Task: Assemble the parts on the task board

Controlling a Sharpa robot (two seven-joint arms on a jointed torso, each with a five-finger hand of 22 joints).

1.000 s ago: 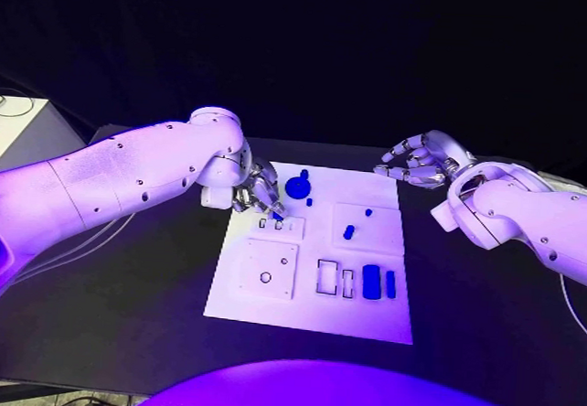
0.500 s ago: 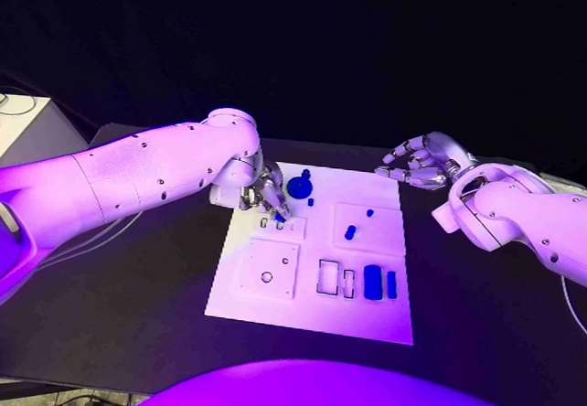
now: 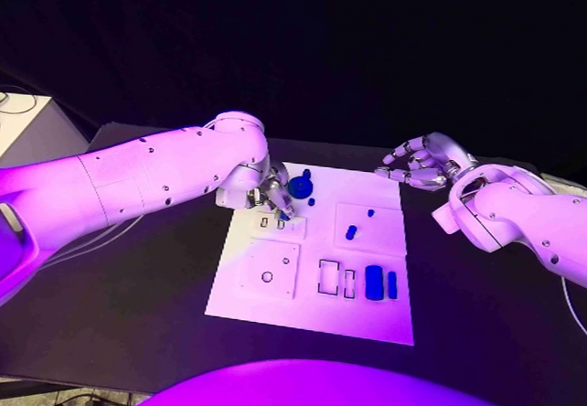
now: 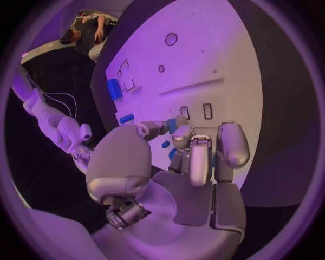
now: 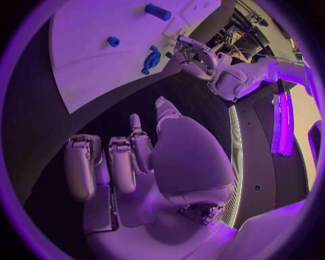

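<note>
Over the last second the left arm has shifted only slightly over the task board (image 3: 311,300), and the left hand (image 3: 270,191) now sits above the pair of small slots (image 3: 271,223) near the board's far left corner. Its fingers (image 4: 201,157) are bunched together around a small blue part (image 4: 173,125); from the head view that piece (image 3: 283,215) hangs just above the slots, so the step in hand looks like an insertion about to begin. Whether the part already touches the board is hard to tell from either angle.

The left wrist view shows the part pinched between thumb and fingers, with both slots just beyond the fingertips. By contrast, the head view lays out everything else: a large round blue part (image 3: 300,187) just beside the left hand, a short peg (image 3: 351,232) mid-board, and two blue blocks (image 3: 373,282) lying beside their recesses.

Right hand (image 3: 421,161) has held its place off the board's far right corner, fingers loosely curled, holding nothing
</note>
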